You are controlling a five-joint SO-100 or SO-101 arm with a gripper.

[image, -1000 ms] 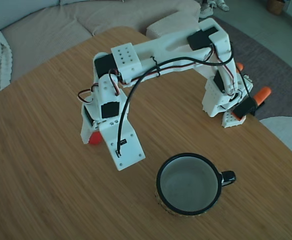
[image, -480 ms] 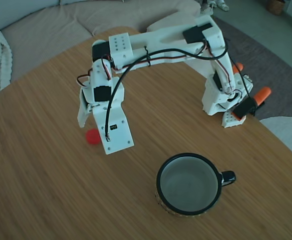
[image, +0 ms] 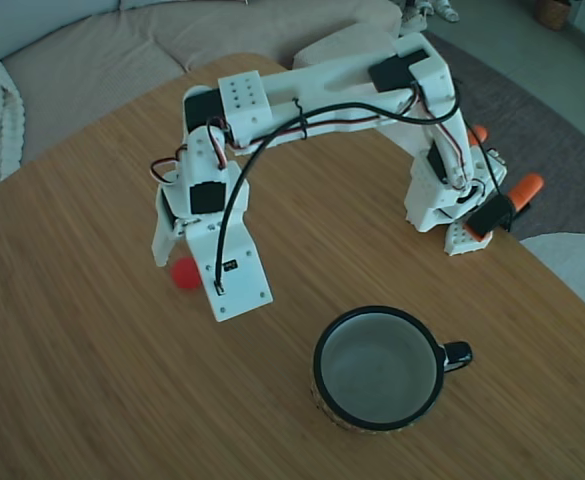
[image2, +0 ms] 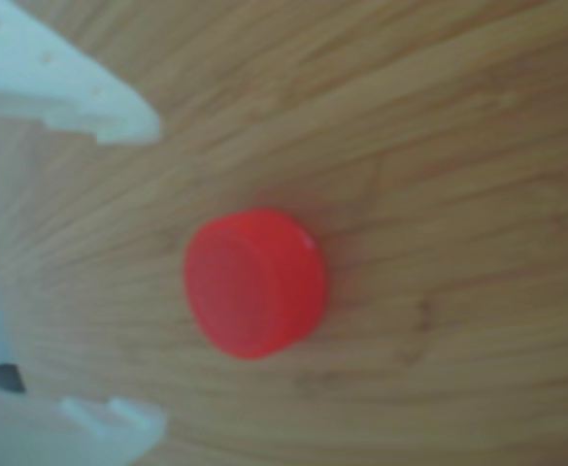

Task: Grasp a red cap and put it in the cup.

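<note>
Red cap (image2: 254, 282) sits flat on the table (image: 92, 380), left of centre; we see the gripper (image: 180, 262) spread wide above it, empty. We judge it's lined up to straddle the cap; the cup (image: 379, 368) waits lower right.

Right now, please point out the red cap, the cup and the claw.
red cap (image2: 254, 282), other view, its flat top face.
cup (image: 321, 343), fixed view, its black rim.
claw (image2: 114, 267), other view, the gap between its fingertips.

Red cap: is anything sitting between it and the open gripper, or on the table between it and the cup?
Nothing visible. The red cap lies alone on bare wood ahead of the open gripper, and the table between it and the cup is clear.
</note>
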